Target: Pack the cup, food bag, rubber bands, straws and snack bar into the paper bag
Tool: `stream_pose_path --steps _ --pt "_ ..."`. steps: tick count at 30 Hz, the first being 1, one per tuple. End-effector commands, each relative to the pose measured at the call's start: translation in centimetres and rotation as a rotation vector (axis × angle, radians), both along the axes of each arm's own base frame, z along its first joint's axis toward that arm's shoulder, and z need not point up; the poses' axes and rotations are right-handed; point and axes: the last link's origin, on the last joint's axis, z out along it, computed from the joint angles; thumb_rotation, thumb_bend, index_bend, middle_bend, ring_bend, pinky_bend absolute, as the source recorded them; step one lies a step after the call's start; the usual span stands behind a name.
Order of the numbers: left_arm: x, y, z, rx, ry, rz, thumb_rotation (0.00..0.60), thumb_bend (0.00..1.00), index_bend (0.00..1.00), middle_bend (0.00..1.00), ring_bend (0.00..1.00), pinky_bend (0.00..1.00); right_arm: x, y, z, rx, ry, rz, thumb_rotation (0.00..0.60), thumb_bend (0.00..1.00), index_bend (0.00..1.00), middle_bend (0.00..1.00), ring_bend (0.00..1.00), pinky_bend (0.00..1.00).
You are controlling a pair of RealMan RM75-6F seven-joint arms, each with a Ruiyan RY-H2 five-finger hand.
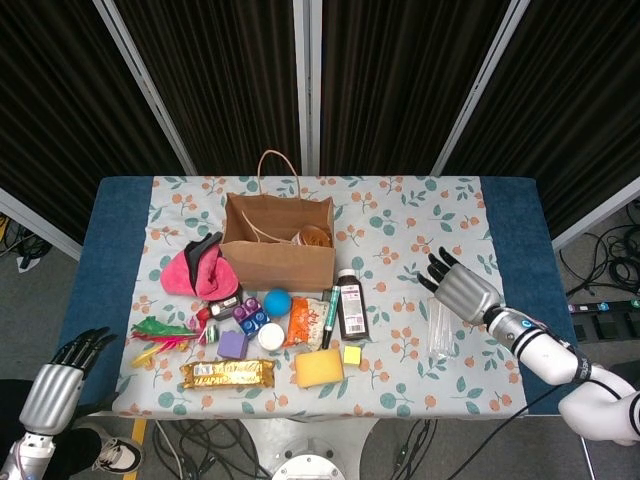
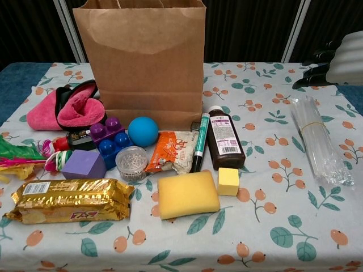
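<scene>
The brown paper bag stands upright at mid-table with something orange-brown inside. A clear pack of straws lies flat at the right. My right hand hovers just beyond its far end, fingers spread, holding nothing. The gold snack bar lies at the front left. An orange food bag rests in front of the paper bag. My left hand hangs off the table's front left corner, fingers apart and empty.
In front of the bag lie a pink cloth, blue ball, dark bottle, green marker, yellow sponge, purple cube, blue bricks, a round tub and feathers.
</scene>
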Motion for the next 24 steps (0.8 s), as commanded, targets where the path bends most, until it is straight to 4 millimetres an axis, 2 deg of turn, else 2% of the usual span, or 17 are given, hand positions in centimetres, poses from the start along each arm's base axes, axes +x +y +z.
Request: stream_pose_path --steps 1,6,9,20,24 --pt "0.0 0.0 0.0 0.004 0.005 -0.002 0.6 0.09 0.22 0.23 0.15 0.25 -3.5 0.2 -0.9 0.089 -0.17 -0.005 0.6 0.05 0.01 0.15 0.0 0.11" --pt "-0.2 0.0 0.0 0.01 0.023 0.0 0.6 0.09 0.22 0.23 0.15 0.25 -5.5 -0.9 -2.3 0.133 -0.229 -0.036 0.6 0.04 0.01 0.15 0.0 0.12" --pt "-0.2 0.1 -0.1 0.013 0.029 0.004 0.6 0.09 0.22 0.23 0.15 0.25 -6.0 -1.2 -3.0 0.155 -0.218 -0.051 0.6 0.04 0.02 0.16 0.0 0.12" --pt "-0.4 0.2 0.0 0.024 0.041 0.012 0.6 0.09 0.22 0.23 0.15 0.25 -6.1 -1.7 -4.8 0.2 -0.158 -0.052 0.6 0.04 0.03 0.16 0.0 0.12" --pt "-0.5 0.2 0.0 0.024 0.042 0.017 0.6 0.09 0.22 0.23 0.15 0.25 -6.4 -2.1 -5.4 0.201 -0.129 -0.062 0.6 0.03 0.07 0.19 0.0 0.12"
